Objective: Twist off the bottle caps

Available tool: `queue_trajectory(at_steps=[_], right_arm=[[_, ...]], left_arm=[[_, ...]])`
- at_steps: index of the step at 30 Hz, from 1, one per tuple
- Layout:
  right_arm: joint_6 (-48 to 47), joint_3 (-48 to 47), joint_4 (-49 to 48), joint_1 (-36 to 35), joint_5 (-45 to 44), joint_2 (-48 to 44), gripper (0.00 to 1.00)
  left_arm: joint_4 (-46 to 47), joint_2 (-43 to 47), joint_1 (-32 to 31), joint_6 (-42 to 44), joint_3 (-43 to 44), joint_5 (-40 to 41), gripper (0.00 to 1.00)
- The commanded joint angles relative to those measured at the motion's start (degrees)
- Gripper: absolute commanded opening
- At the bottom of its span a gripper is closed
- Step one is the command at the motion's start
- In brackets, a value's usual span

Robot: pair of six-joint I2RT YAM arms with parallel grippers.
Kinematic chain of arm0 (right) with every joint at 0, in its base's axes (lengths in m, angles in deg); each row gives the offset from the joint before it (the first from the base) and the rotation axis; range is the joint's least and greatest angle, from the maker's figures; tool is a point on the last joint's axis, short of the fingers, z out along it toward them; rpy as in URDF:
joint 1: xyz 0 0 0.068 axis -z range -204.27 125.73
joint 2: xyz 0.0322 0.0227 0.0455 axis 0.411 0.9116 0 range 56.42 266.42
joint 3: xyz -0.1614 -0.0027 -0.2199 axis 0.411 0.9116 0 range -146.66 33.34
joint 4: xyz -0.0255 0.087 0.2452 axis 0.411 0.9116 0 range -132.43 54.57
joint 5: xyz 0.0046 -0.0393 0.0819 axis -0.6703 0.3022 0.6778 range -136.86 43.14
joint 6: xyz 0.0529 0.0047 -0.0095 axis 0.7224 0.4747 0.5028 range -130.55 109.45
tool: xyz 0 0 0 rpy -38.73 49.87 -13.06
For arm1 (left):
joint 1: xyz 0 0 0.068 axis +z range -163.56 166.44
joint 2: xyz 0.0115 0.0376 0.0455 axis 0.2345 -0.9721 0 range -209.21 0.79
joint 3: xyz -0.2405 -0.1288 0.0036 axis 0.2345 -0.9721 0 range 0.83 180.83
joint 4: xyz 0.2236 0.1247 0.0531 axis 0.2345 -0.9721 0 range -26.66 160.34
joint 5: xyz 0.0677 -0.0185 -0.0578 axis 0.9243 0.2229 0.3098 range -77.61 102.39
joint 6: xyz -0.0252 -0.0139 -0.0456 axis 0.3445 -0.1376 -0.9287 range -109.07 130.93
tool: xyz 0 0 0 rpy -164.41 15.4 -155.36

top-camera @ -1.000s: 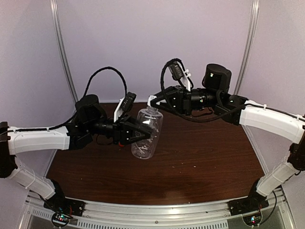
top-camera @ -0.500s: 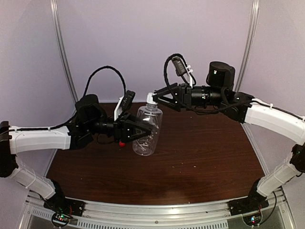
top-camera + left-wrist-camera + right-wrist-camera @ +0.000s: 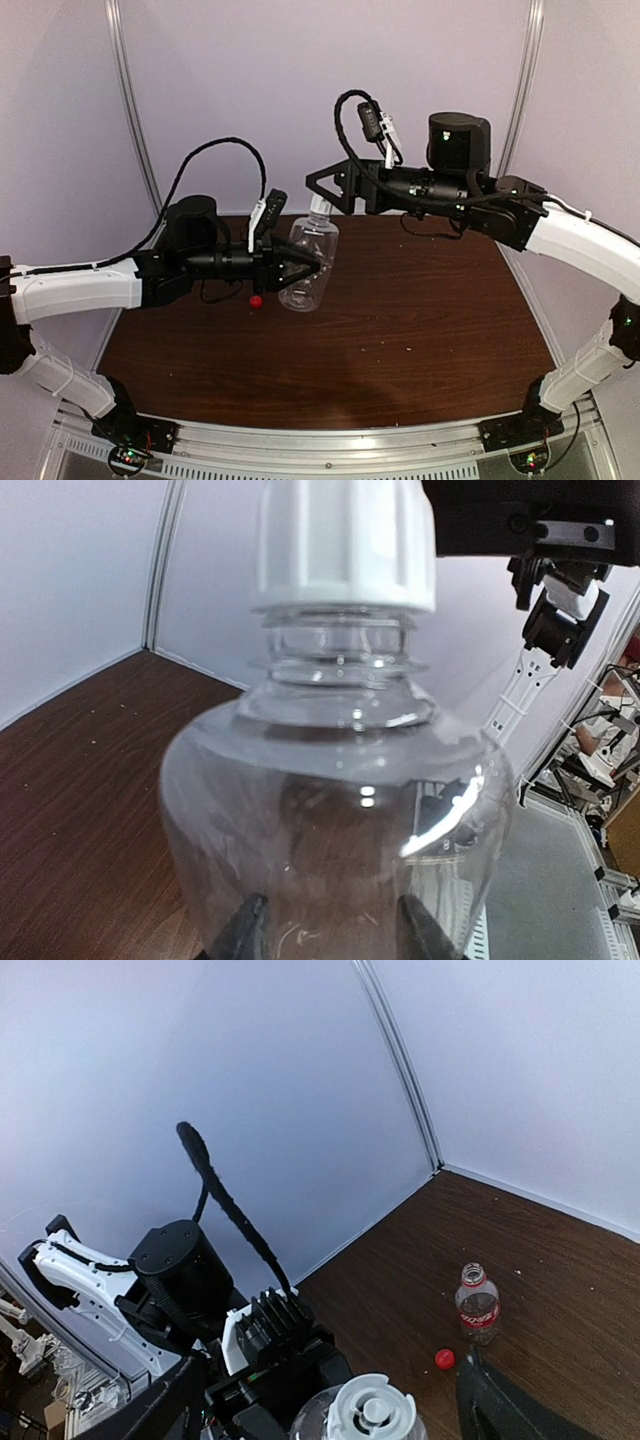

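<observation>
Brown tabletop (image 3: 430, 330), open room rightward; left gripper (image 3: 312, 270) clamped on clear bottle (image 3: 312, 243), right gripper (image 3: 320, 190) agape above white cap (image 3: 345, 545)

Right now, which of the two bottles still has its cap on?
The wide unlabelled bottle in the left claw: its white cap is on. The small red-labelled bottle stands open, its red cap beside it.

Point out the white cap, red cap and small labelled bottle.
white cap (image 3: 345, 545), left wrist view, its side wall.
red cap (image 3: 444, 1359), right wrist view, its middle.
small labelled bottle (image 3: 478, 1312), right wrist view, its red label.
</observation>
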Motion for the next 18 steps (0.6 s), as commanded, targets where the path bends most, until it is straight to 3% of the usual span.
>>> queue_trajectory(at_steps=[1, 10, 18], right_arm=[[-0.35, -3.36, 6.40, -1.94, -12.05, 2.88, 0.86], [0.84, -4.07, 7.92, -3.09, -14.54, 5.27, 0.71], [1.38, -2.60, 6.13, -3.21, -13.23, 5.24, 0.51]], left_arm=[[-0.33, 1.35, -0.29, 1.76, 2.13, 4.04, 0.23], [-0.86, 1.67, -0.29, 2.09, 2.13, 5.31, 0.23], [-1.13, 1.63, -0.30, 2.29, 1.87, 5.96, 0.23]])
